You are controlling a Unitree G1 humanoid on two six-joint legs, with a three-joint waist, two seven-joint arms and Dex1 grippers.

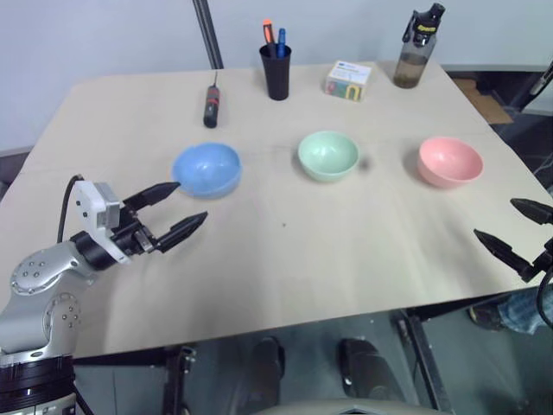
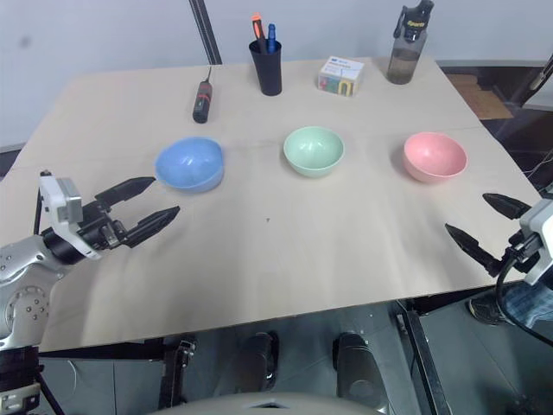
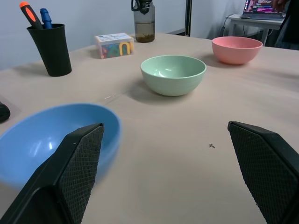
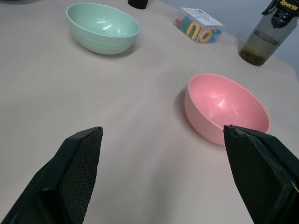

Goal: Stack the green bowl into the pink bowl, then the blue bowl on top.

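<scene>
Across the pale worktop (image 1: 285, 251) three bowls stood in a row, well apart: the blue bowl (image 1: 206, 169) at the left, the green bowl (image 1: 328, 155) in the middle, the pink bowl (image 1: 449, 162) at the right (all empty and upright). The left claw (image 1: 177, 210) was spread just beside the blue bowl, holding nothing; the right claw (image 2: 484, 220) was spread too, near the pink bowl.

right claw (image 1: 525, 227): edge-cropped | laptop (image 3: 264, 7): cropped, screen unreadable
</scene>
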